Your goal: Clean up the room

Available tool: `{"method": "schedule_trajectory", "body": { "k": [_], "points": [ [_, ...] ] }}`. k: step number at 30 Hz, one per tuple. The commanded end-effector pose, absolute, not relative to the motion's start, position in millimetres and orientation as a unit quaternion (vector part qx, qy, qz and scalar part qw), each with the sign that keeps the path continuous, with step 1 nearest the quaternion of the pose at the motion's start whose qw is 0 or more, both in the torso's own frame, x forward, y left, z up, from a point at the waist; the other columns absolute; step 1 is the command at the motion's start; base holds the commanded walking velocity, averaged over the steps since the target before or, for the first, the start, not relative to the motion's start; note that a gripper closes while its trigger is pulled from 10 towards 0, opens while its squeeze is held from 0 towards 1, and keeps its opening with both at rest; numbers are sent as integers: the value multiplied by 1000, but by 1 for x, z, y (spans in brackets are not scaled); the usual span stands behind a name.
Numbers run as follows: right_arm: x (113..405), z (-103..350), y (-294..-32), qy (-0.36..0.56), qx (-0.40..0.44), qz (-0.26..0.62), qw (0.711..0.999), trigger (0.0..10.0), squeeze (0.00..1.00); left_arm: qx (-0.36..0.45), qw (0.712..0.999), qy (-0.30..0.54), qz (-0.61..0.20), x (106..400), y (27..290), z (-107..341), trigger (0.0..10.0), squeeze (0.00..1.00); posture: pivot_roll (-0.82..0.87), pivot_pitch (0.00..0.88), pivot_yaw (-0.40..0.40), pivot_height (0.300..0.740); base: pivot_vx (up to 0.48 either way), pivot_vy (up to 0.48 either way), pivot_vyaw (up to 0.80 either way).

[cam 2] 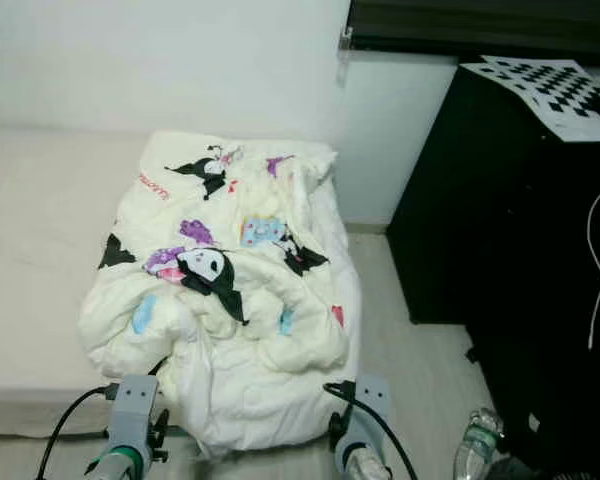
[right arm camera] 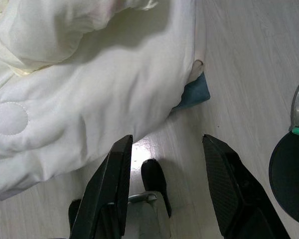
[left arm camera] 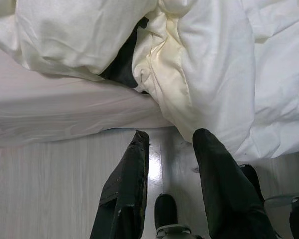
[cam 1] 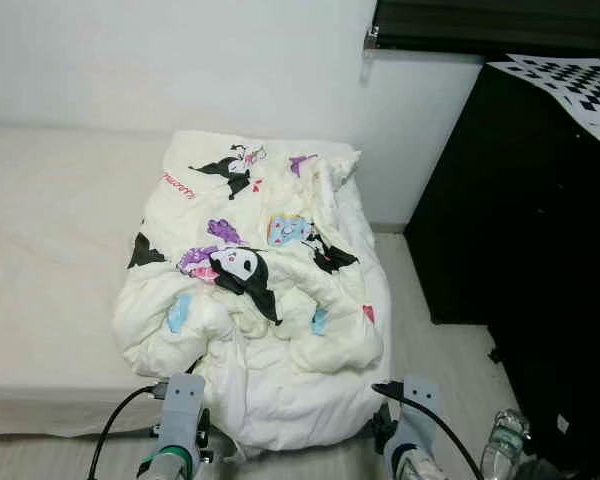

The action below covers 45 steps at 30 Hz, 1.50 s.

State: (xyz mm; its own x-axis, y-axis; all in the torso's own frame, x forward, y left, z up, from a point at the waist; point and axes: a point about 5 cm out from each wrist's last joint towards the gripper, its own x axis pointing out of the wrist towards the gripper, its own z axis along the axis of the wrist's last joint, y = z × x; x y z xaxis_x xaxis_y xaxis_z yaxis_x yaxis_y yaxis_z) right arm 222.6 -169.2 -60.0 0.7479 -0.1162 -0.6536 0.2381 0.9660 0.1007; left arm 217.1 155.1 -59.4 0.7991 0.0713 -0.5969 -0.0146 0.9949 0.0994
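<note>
Duvet (cam 1: 255, 300) | heaped on bed (cam 1: 50, 260) corner, hem spilling to floor, dead ahead | my left pincer (left arm camera: 172, 142) nearer, agape | right pincer (right arm camera: 167, 147) agape, empty

Ahead of your two pincers stands a plain white wall (cam 1: 180, 60), evenly lit, with a dark window frame (cam 1: 490, 25) high off toward your right pincer's side. Off past your left pincer a bed with a cream mattress (cam 1: 50, 250) runs along that wall. Beneath both pincers lies pale wood-look floor (right arm camera: 249, 64), catching a bright glare spot. Beyond your right pincer a tall black cabinet (cam 1: 520, 220) rises, with a black-and-white checkerboard sheet (cam 1: 570, 85) on its top.
</note>
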Motion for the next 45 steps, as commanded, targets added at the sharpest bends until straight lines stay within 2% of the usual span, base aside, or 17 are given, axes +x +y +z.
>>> {"method": "schedule_trajectory", "body": {
  "k": [1, 24, 34, 45],
  "points": [
    [216, -64, -169, 356, 89, -98, 925, 10000, 0, 43, 942, 331, 22, 212, 154, -64, 10000, 0, -7, 0, 10, 740, 0, 0, 0],
    [222, -61, -171, 351, 74, -84, 930, 10000, 0, 35, 942, 331, 33, 211, 151, -64, 10000, 0, -7, 0, -30, 740, 0, 0, 0],
    [225, -58, -178, 349, 47, -68, 934, 10000, 0, 21, 942, 333, 40, 209, 143, -65, 10000, 0, -32, 0, -76, 740, 0, 0, 0],
    [226, -57, -177, 347, 45, -66, 934, 10000, 0, 21, 941, 334, 42, 208, 144, -66, 10000, 0, -30, 0, -62, 740, 0, 0, 0]
  ]
}}
